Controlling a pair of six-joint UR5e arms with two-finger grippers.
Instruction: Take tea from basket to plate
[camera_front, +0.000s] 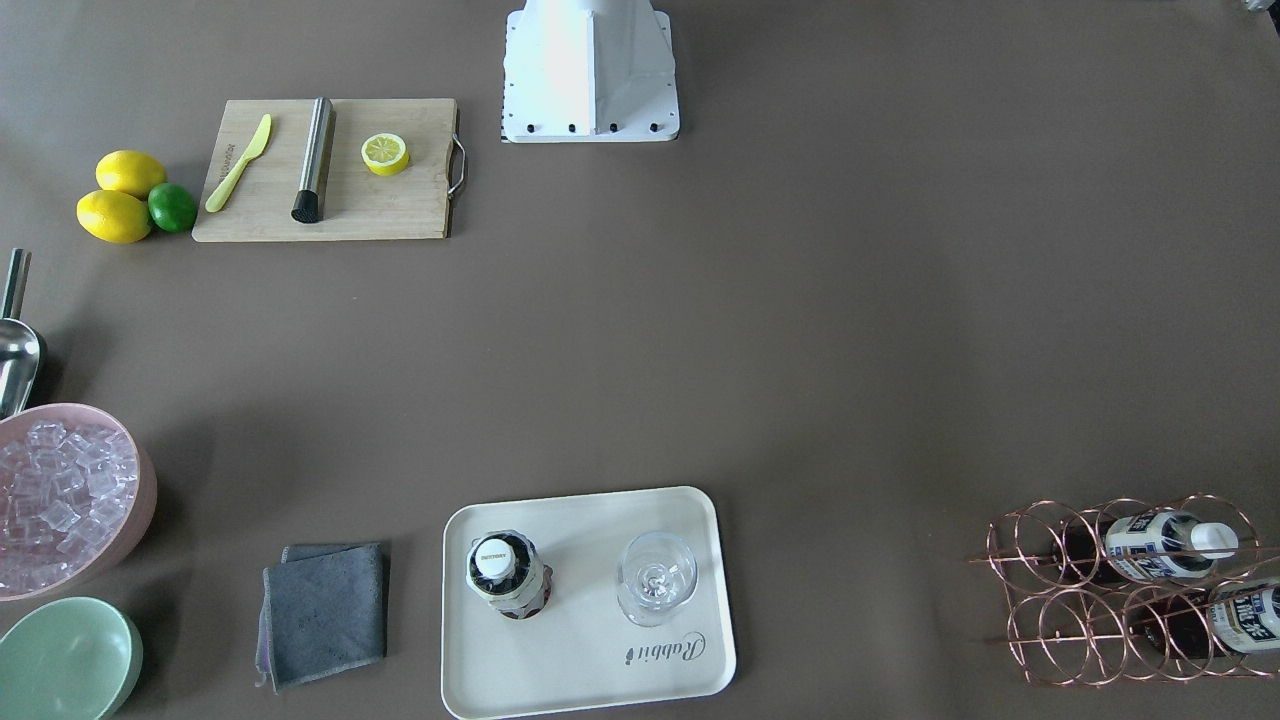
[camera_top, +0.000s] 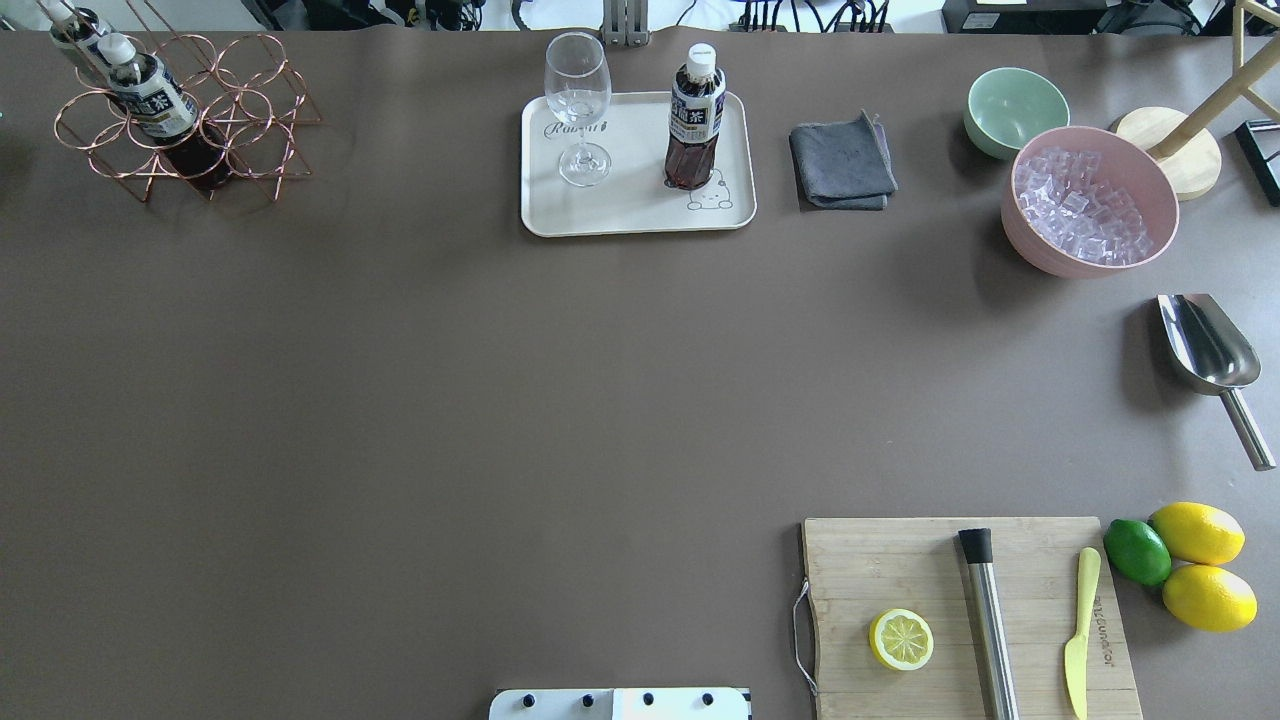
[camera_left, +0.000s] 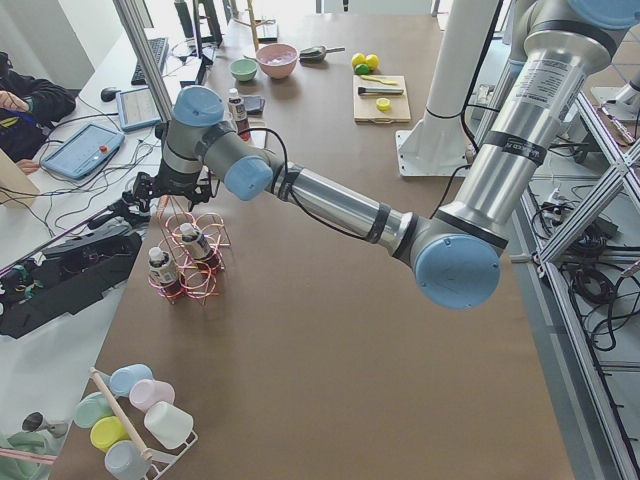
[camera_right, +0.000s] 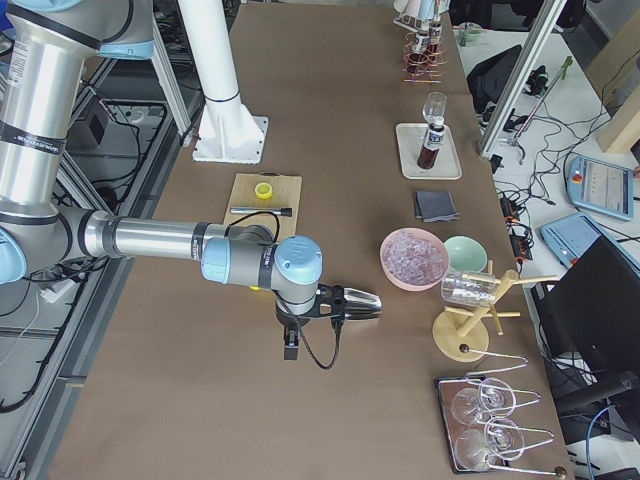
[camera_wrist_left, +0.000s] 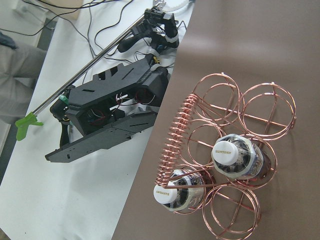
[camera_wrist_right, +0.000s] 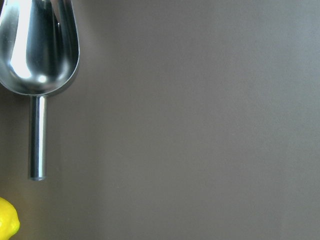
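Note:
One tea bottle (camera_front: 508, 575) stands upright on the cream plate (camera_front: 590, 660), next to a wine glass (camera_front: 655, 575); it also shows in the overhead view (camera_top: 694, 120) on the plate (camera_top: 640, 215). Two more tea bottles (camera_front: 1165, 545) (camera_front: 1245, 615) sit in the copper wire basket (camera_front: 1047, 592). The left wrist view looks down on the basket (camera_wrist_left: 176, 136) and both white caps (camera_wrist_left: 229, 152) (camera_wrist_left: 167, 195). My left gripper (camera_left: 163, 190) hovers just above the basket (camera_left: 205, 285); it is open. My right gripper (camera_right: 365, 302) hangs over the table by the scoop; it is open.
A grey cloth (camera_top: 842, 162), a pale green bowl (camera_top: 1012, 108), a pink tub of ice (camera_top: 1090, 200) and a metal scoop (camera_top: 1210, 350) lie right of the plate. A cutting board (camera_top: 960, 620) holds a lemon half, a muddler and a knife; two lemons and a lime (camera_top: 1137, 550) lie beside it.

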